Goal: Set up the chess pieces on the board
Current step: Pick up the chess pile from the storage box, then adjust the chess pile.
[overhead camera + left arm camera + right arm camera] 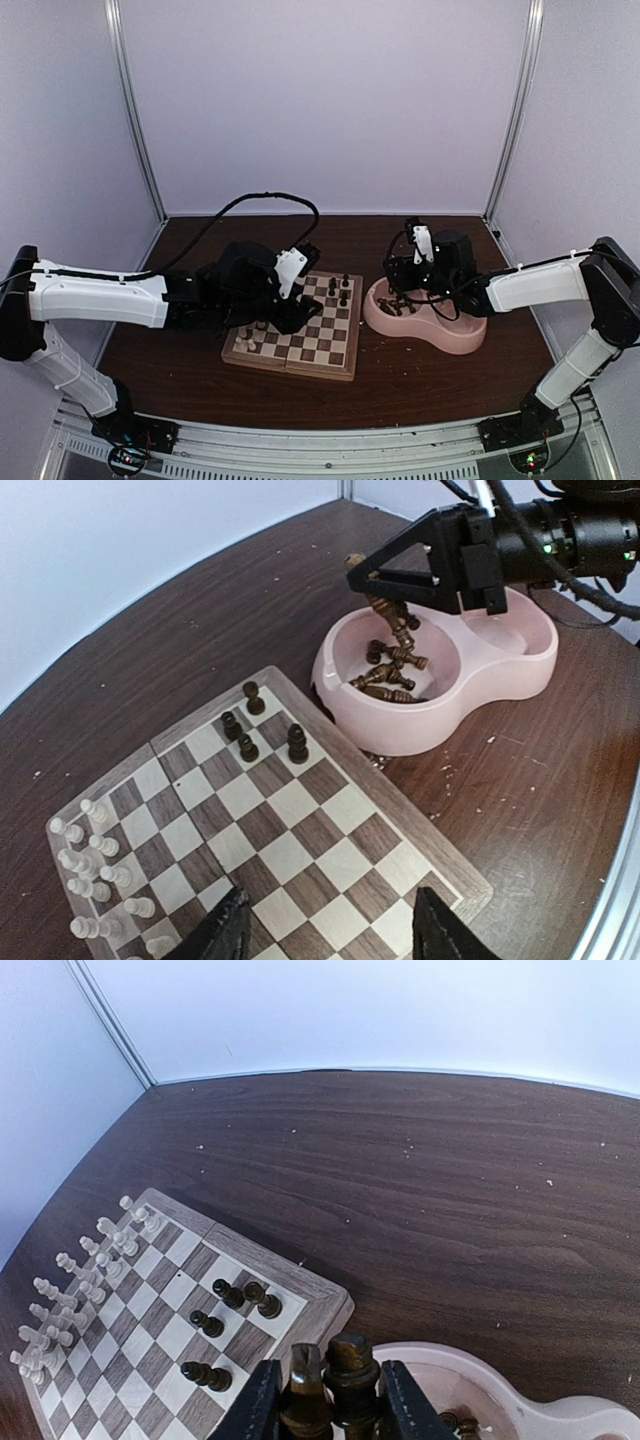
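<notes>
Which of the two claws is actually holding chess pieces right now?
The right gripper, over the pink bowl: two dark brown pieces are pinched between its fingers. The left gripper hangs open and empty above the board.

Top view: both arms reach in over the table.
My left gripper (292, 318) hangs over the board (292, 364), cream chess pieces (248, 340) just on its near side, dark chess pieces (339, 291) off to its right. My right gripper (402, 288) sits above the pink bowl's (452, 346) left compartment.
</notes>
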Available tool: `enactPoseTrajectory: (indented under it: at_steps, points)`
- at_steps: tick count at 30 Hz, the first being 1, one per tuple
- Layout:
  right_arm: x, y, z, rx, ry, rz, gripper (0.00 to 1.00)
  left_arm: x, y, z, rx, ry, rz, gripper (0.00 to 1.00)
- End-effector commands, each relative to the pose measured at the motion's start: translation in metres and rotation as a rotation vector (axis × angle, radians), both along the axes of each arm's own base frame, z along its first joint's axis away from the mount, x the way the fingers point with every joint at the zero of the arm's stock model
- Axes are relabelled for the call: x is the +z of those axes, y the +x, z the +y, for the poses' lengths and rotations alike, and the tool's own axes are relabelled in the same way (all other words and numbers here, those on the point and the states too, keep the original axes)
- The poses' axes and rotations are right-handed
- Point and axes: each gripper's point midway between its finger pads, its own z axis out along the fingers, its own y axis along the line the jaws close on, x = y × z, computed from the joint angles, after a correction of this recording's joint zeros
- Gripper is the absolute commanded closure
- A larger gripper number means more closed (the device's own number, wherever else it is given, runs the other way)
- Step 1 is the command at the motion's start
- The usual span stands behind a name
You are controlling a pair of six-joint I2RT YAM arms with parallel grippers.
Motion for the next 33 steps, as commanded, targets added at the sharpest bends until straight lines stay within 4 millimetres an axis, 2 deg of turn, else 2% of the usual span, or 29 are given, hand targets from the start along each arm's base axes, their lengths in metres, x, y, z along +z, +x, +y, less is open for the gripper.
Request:
enactPoseTrajectory:
  at_steps: [1, 5, 13, 19, 22, 28, 33]
  points:
    - [0.006, -0.002, 0.01, 0.02, 0.063, 0.03, 0.73, 0.004, -0.01, -0.022, -0.099, -0.087, 0.004, 0.42]
    - [0.017, -0.011, 0.019, 0.065, 0.155, 0.061, 0.74, 0.001, -0.016, -0.035, -0.152, -0.118, 0.033, 0.42]
    - [0.025, -0.025, 0.034, 0.139, 0.294, 0.118, 0.74, -0.017, -0.008, -0.064, -0.165, -0.145, 0.086, 0.43]
    - [0.026, -0.033, 0.046, 0.185, 0.346, 0.148, 0.74, -0.017, 0.003, -0.082, -0.152, -0.166, 0.092, 0.44]
    - [0.027, -0.037, 0.053, 0.205, 0.361, 0.154, 0.73, -0.016, 0.001, -0.092, -0.189, -0.186, 0.12, 0.45]
    - [0.028, -0.05, 0.071, 0.267, 0.392, 0.163, 0.73, -0.017, 0.001, -0.1, -0.203, -0.212, 0.142, 0.46]
    - [0.031, -0.059, 0.084, 0.302, 0.411, 0.161, 0.73, -0.023, 0.006, -0.099, -0.17, -0.194, 0.146, 0.5]
